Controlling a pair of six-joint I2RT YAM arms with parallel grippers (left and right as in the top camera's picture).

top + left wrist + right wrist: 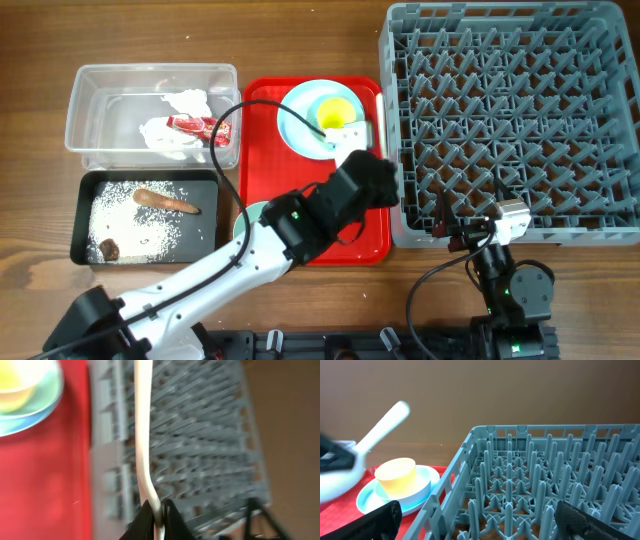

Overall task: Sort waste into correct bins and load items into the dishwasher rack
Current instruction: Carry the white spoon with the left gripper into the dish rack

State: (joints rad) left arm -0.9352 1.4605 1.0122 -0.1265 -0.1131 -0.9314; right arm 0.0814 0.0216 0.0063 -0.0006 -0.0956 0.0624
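OK, left gripper (159,512) is clamped tight on the white plastic spoon (142,430), pinching its shaft. It grips near the bowl end. The spoon hangs over the left wall of the dishwasher rack (520,110), where the rack meets the red tray (262,150). Right gripper (482,522) is spread fully wide, holding nothing, at the rack's robot-side wall. Yellow cup (335,110) sits on the pale blue plate (295,130), just left of the rack.
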